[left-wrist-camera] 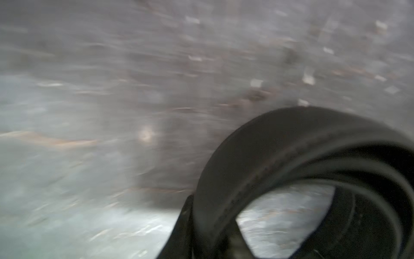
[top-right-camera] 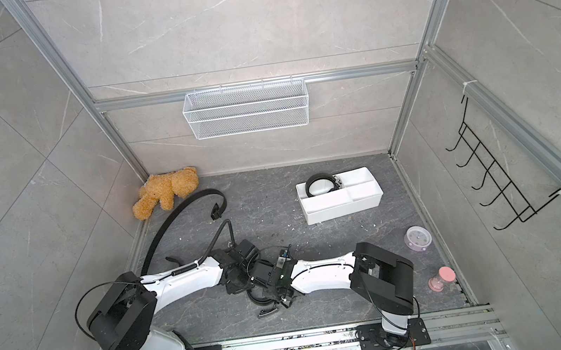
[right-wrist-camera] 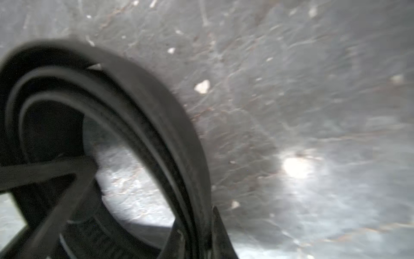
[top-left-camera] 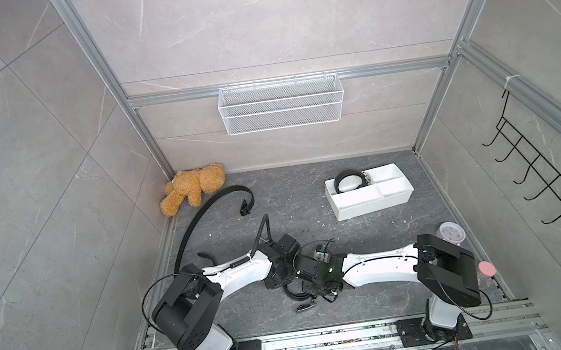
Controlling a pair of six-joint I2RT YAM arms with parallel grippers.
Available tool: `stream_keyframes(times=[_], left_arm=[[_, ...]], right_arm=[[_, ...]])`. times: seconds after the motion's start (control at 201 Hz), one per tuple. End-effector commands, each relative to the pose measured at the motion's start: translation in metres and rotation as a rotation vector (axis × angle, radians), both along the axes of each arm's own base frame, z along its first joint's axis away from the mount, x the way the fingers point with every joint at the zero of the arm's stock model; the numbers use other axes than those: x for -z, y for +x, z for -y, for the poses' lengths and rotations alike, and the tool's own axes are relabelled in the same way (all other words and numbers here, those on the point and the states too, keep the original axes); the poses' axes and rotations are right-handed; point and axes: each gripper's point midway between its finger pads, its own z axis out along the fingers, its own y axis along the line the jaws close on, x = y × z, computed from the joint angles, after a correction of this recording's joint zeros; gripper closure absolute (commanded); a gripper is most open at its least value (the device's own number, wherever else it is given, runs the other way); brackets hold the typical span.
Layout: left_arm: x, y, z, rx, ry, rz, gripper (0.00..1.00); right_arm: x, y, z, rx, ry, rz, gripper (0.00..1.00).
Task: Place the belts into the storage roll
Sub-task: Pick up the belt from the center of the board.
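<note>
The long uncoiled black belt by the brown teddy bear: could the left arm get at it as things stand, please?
Probably yes: the long uncoiled black belt curves beside the left arm with open floor around it, though that arm is busy at the coiled black belt.

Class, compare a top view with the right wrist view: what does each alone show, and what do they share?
Only a top view shows the storage roll with one coiled belt in a compartment, the uncoiled belt and the teddy bear. Only the right wrist view shows the second coiled belt's layered turns close up. Both show that belt and the table.
</note>
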Motion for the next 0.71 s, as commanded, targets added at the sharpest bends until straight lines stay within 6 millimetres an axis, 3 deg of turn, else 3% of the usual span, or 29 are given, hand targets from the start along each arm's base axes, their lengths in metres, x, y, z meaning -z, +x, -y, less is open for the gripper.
stream_keyframes(times=[0.0,0.189,0.418,0.508,0.702], left_arm=[[-0.001,-0.012,0.049,0.065,-0.255,-0.074,0.65],[-0.040,0.007,0.040,0.046,-0.309,0.015,0.42],[-0.066,0.023,0.018,0.049,-0.327,0.084,0.17],[-0.065,0.027,0.022,0.118,-0.306,0.076,0.15],[-0.039,0.032,0.037,0.237,-0.295,0.048,0.12]], right_arm=[[0.004,-0.004,0.037,-0.042,-0.133,-0.024,1.00],[0.001,0.001,0.064,-0.164,-0.165,-0.052,1.00],[-0.005,0.011,0.086,-0.363,-0.161,-0.092,1.00],[-0.012,0.022,0.084,-0.454,-0.163,-0.088,1.00],[-0.015,0.047,0.080,-0.598,-0.188,-0.069,1.00]])
